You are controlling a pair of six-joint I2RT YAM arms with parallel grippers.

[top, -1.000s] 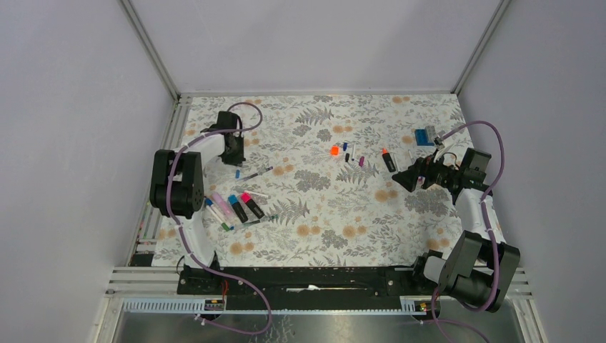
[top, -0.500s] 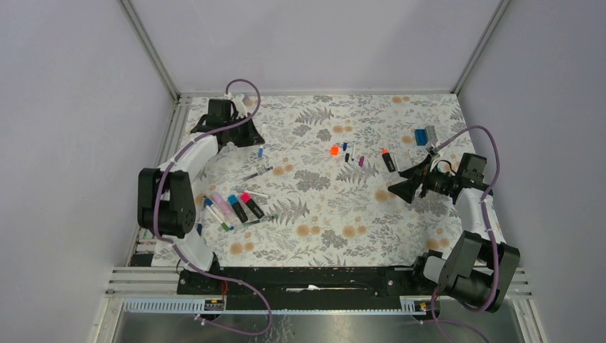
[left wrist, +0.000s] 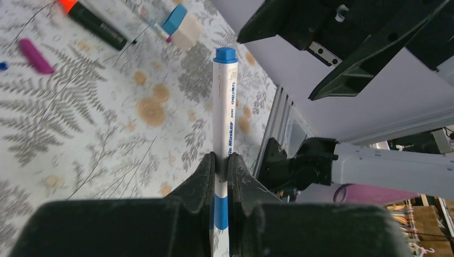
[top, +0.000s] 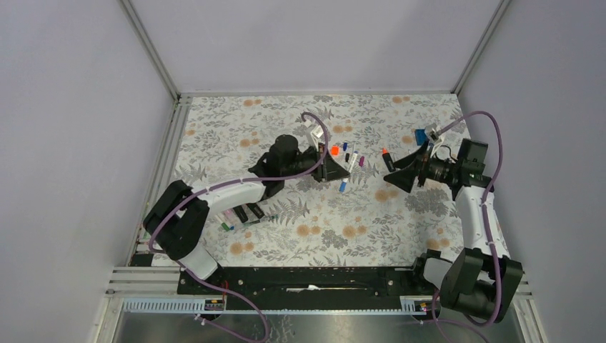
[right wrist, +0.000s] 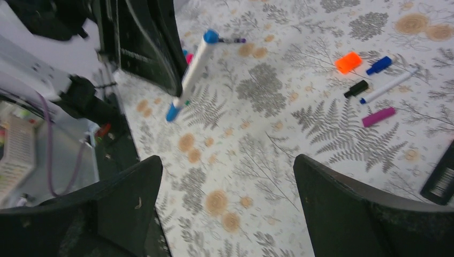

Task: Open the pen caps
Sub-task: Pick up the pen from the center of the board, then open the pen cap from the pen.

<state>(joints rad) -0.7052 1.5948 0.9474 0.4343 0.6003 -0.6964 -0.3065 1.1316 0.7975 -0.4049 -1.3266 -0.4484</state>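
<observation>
My left gripper (left wrist: 221, 160) is shut on a white pen (left wrist: 224, 118), which it holds above the middle of the table (top: 343, 187). The pen's blue cap (left wrist: 225, 53) points towards the front of the table. My right gripper (right wrist: 227, 159) is wide open with nothing between its fingers, and it faces that pen (right wrist: 193, 67) from a short way off (top: 400, 177). Loose caps lie on the cloth: orange (top: 334, 151), blue (right wrist: 379, 65), black (right wrist: 356, 88) and purple (right wrist: 378, 116). A black highlighter with an orange cap (top: 388, 160) lies near the right gripper.
A cluster of capped pens and highlighters (top: 239, 211) lies at the left, partly under the left arm. A thin white pen (right wrist: 390, 85) lies among the loose caps. A blue block (top: 424, 134) sits at the far right, and a blue-and-white eraser-like block (left wrist: 181, 27) lies near the highlighter.
The left arm has swung from the far left of the table to the centre, carrying the pen. The right gripper has stayed wide open and shifted only slightly.
</observation>
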